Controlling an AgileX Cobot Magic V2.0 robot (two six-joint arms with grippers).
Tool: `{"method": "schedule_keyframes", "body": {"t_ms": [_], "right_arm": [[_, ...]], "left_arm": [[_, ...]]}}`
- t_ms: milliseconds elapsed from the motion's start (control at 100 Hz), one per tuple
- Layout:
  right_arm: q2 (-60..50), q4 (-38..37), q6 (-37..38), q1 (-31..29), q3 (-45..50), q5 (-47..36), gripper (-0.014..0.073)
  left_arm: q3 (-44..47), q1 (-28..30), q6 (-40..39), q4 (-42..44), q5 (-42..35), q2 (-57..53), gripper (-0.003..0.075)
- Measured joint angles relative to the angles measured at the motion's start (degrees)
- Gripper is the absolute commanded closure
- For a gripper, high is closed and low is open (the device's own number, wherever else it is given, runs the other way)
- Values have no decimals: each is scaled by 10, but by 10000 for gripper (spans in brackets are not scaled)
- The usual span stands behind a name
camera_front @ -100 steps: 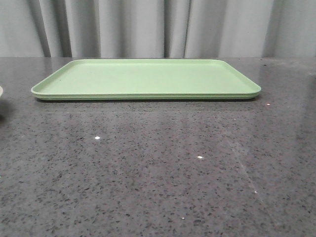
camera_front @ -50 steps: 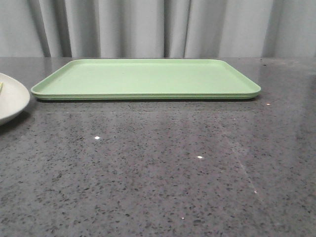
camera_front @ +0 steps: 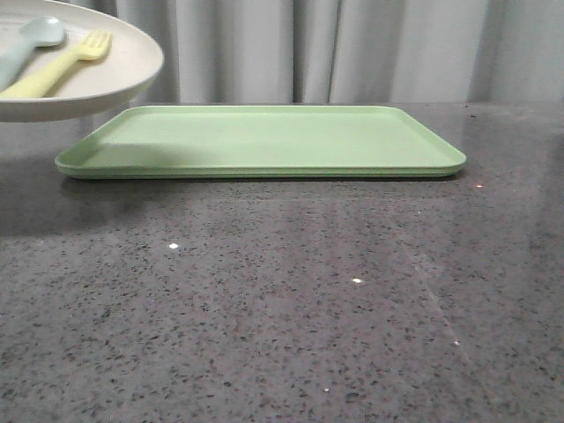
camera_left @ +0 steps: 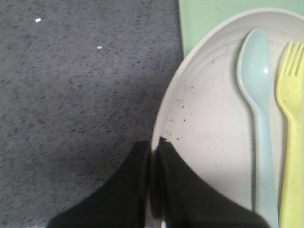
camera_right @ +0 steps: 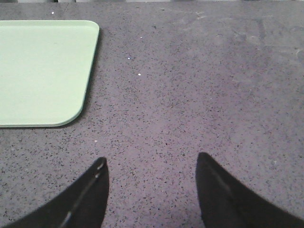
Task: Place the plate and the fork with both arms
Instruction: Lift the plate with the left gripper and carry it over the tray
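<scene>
Nearest you lies the speckled grey table [camera_front: 291, 300], bare across its front. Over it on your right, the right gripper [camera_right: 151, 190] hangs with its jaws spread wide and nothing between them, the rounded corner of the green tray [camera_right: 42, 71] lying beyond and to one side of it. Farther back in the front view, that tray [camera_front: 264, 139] sits flat on the table, running nearly the full width of the scene. At its left end you see the plate [camera_front: 115, 75] held up in the air, its near edge overhanging the tray's left end and casting a shadow on it. Your left gripper [camera_left: 153, 183] has its jaws clenched on the plate's rim [camera_left: 161, 118], one jaw inside and one outside. Inside the plate the fork [camera_left: 290, 123] lies just beside a pale-blue spoon [camera_left: 259, 109], both with their heads pointing away from the gripper. Grey curtains [camera_front: 352, 48] close off the back.
</scene>
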Motion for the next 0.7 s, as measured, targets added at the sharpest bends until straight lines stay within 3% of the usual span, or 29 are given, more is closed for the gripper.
{"method": "schedule_keyframes", "body": {"t_ms": [700], "right_arm": [[0,0,0,0,0,0,169]], "left_arm": [[-224,-220,-148,-5,-100,256,741]]}}
